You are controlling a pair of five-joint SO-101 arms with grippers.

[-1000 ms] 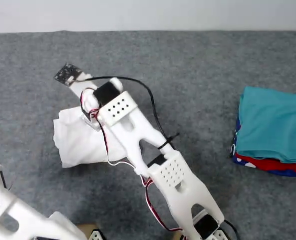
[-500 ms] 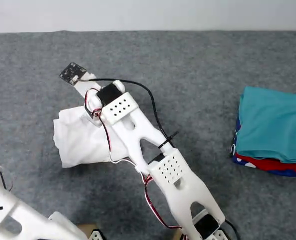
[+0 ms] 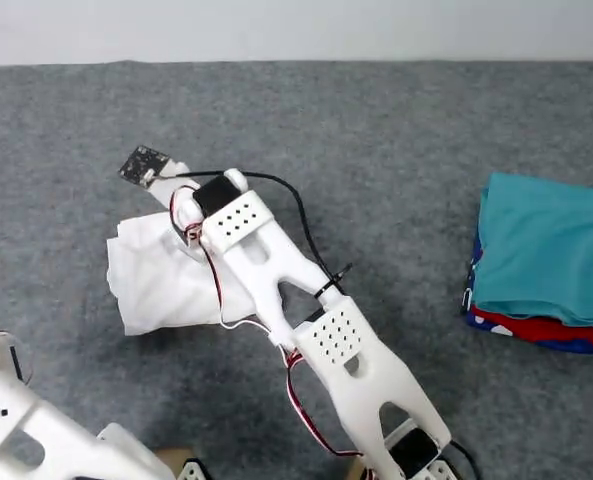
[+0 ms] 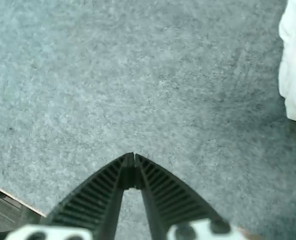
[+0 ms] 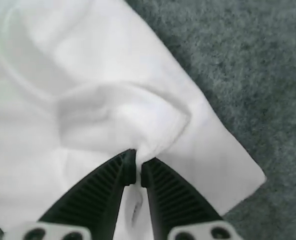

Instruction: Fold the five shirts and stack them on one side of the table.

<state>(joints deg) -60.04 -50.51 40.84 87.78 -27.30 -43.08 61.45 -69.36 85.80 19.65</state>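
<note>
Where the right claw (image 5: 136, 167) bites: it is clenched on a raised pinch of the white shirt (image 5: 93, 95), close to one folded edge, and the cloth puckers in toward the tips.
Right arm (image 3: 276, 270): we see it stretched from the near edge of the bench (image 3: 396, 130) out over its left half, with the wrist above the far part of the white shirt.
White shirt: it lies as a rough folded bundle on the left half of the bench, flat apart from the pinched ridge.
Left claw (image 4: 134, 167): it is clenched with the tips meeting and nothing between them, over bare grey surface. An edge of the white shirt lies a little way off.
Left arm (image 3: 11, 425): it sits at the near left corner, apart from the shirt.
Stack of folded shirts (image 3: 546, 250): it sits at the right edge of the bench, well apart from the white shirt. Teal is on top, with red and blue beneath, and we cannot count the layers exactly.
What has just changed: over the last second the right arm's wrist has eased slightly back toward the near edge, and the left arm has sunk lower in its corner. As far as we can tell, the shirt's outline has stayed put.
What that means: we judge the grip is set and the pull is only beginning. The white shirt looks like the last one off the stack, so it still has the whole bench to cross. Such a thin pinch could slip or drag the fold open.
</note>
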